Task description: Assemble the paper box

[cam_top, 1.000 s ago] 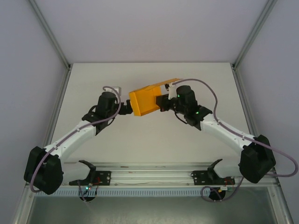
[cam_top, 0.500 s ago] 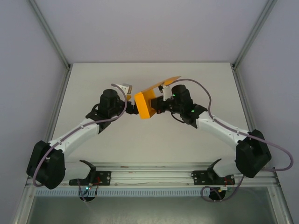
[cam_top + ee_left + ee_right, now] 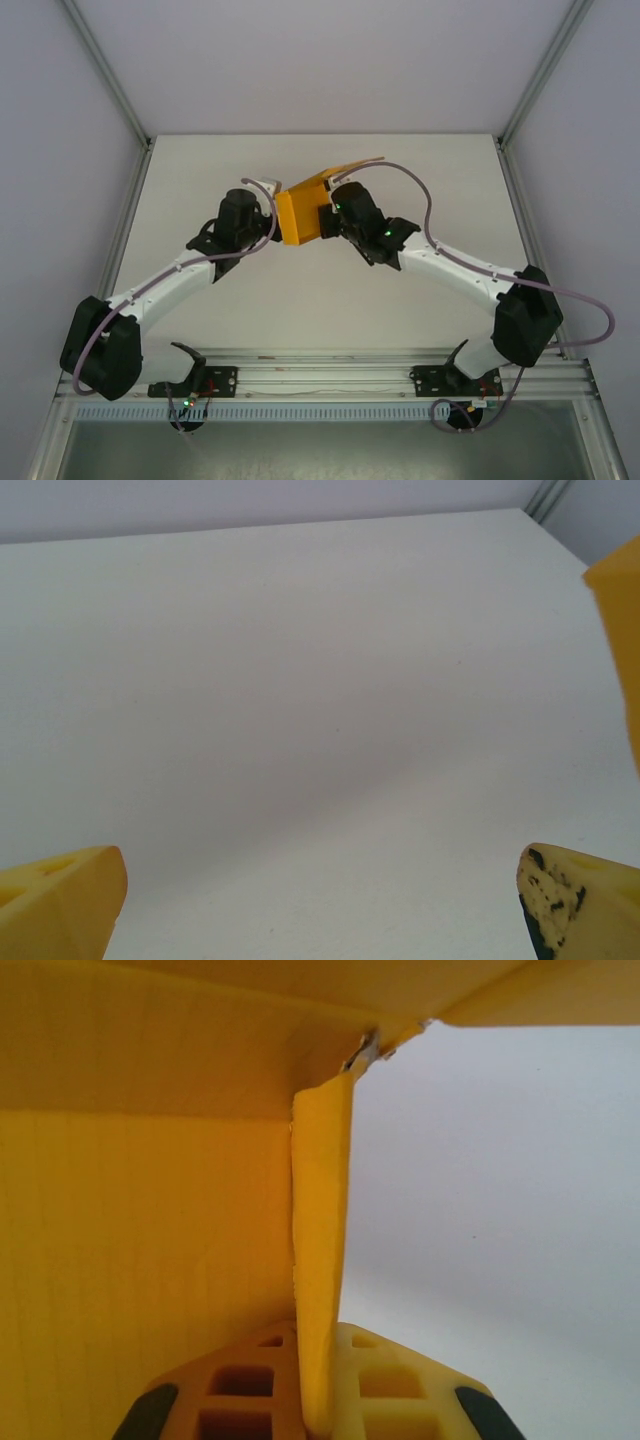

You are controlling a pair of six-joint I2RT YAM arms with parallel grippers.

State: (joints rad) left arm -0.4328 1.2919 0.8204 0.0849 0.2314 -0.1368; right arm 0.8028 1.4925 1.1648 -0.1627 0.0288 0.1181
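The orange paper box (image 3: 300, 212) hangs above the middle of the table, partly folded, with a flap (image 3: 345, 172) sticking out toward the back right. My right gripper (image 3: 325, 222) is shut on one wall of the box; in the right wrist view that thin orange wall (image 3: 320, 1260) stands edge-on, pinched between the two yellow fingers (image 3: 410, 1385). My left gripper (image 3: 268, 205) sits just left of the box with its jaws wide open and nothing between them. A corner of the box (image 3: 620, 650) shows at the right edge of the left wrist view, above the right fingertip (image 3: 575, 905).
The white table (image 3: 220, 300) is walled by light panels with metal posts (image 3: 120, 100) at the back corners. A rail with the arm bases (image 3: 320, 378) runs along the near edge.
My right arm has carried the box slightly left, turning it. My left gripper has moved right and forward, ending up close beside the box's left side.
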